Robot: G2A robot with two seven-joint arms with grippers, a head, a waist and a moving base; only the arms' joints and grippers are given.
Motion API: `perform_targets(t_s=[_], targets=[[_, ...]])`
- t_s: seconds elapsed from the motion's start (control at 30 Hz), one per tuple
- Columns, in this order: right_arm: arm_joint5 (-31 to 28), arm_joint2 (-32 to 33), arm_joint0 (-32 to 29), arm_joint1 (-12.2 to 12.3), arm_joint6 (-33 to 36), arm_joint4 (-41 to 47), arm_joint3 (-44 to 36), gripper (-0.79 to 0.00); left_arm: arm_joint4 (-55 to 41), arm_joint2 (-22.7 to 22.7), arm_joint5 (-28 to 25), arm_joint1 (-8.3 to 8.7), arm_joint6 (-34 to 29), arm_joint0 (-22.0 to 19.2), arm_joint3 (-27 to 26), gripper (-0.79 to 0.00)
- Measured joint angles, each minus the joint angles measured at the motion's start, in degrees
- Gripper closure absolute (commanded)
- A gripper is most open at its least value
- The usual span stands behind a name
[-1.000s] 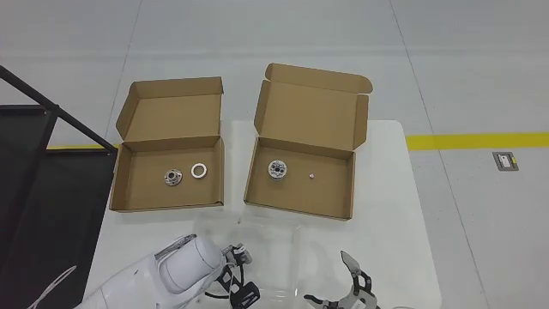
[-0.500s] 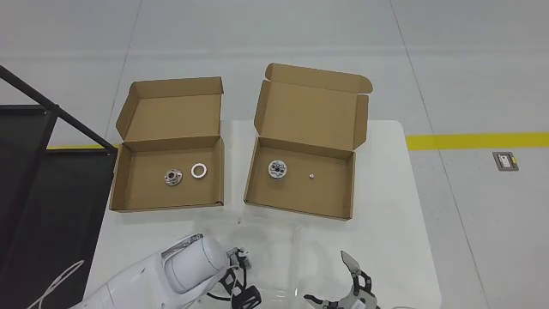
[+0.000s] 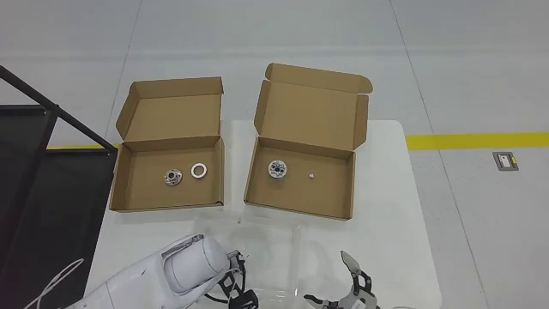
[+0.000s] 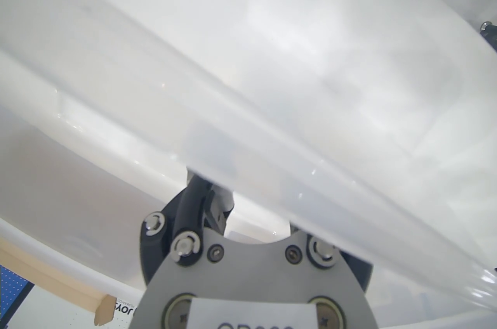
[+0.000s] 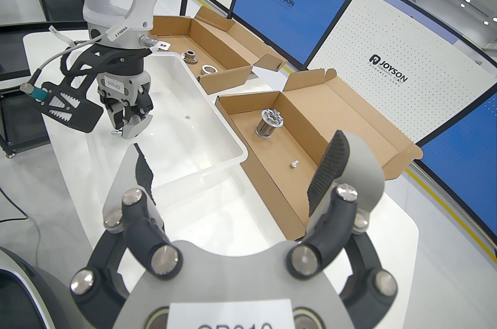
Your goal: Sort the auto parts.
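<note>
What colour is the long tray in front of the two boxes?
The tray is white, clearest in the right wrist view.

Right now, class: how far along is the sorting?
Done: hub and ring in the left box, gear and screw in the right box. In hand: left gripper is only part shut, by a small fastener at the white tray. Left: one small piece in that tray.
</note>
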Motion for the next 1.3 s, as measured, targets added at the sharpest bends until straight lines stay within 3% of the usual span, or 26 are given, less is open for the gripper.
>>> perform_targets(t_s=[0.8, 1.03, 1.2, 1.23, 1.3], targets=[[0.00, 0.00, 0.00, 0.00, 0.00, 0.00, 0.00, -0.785, 7.49, 2.77, 1.62, -0.28, 5.46, -1.06, -0.49, -0.339], [0.00, 0.00, 0.00, 0.00, 0.00, 0.00, 0.00, -0.785, 5.95, 1.58, 1.35, -0.31, 6.15, -0.79, -0.09, -0.342], [0.00, 0.00, 0.00, 0.00, 0.00, 0.00, 0.00, -0.785, 0.11, -1.48, -0.13, -0.68, 4.78, 0.21, 0.25, -0.416], [0.00, 0.00, 0.00, 0.00, 0.00, 0.00, 0.00, -0.785, -1.86, -2.39, -0.41, -0.77, 4.62, 0.52, 0.22, -0.493], [0.00, 0.00, 0.00, 0.00, 0.00, 0.00, 0.00, -0.785, -4.26, -3.49, -0.79, -0.84, 4.34, 0.89, 0.24, -0.542]])
